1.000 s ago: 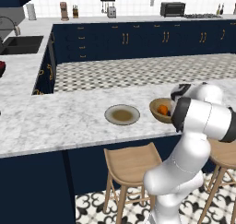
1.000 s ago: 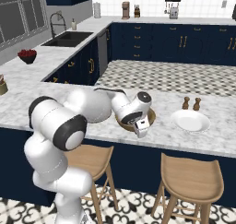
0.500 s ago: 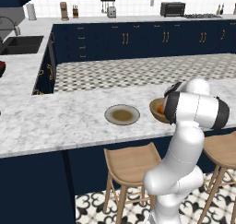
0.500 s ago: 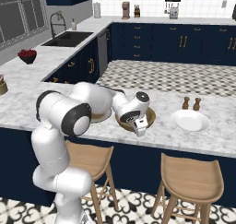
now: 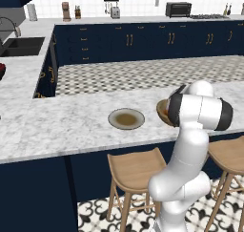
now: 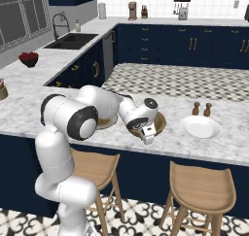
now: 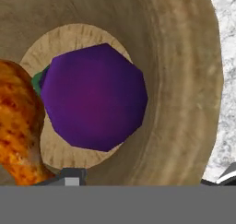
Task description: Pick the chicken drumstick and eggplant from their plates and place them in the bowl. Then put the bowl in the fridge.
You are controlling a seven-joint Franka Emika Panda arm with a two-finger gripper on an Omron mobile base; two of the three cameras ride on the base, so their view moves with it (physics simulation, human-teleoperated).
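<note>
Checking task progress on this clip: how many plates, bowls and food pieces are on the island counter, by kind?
Plates: 2, grey plate, white plate
Bowls: 1, wooden bowl
Food pieces: 2, eggplant, chicken drumstick, both inside the bowl
Total: 5

My arm (image 6: 73, 147) is glossy white, built from fat rounded segments w/ smooth shells. The elbow and wrist joints carry dark grey-black bands or caps. My wrist ends in a white block w/ a round dark disc on it. No cables or markings visible on me.
</note>
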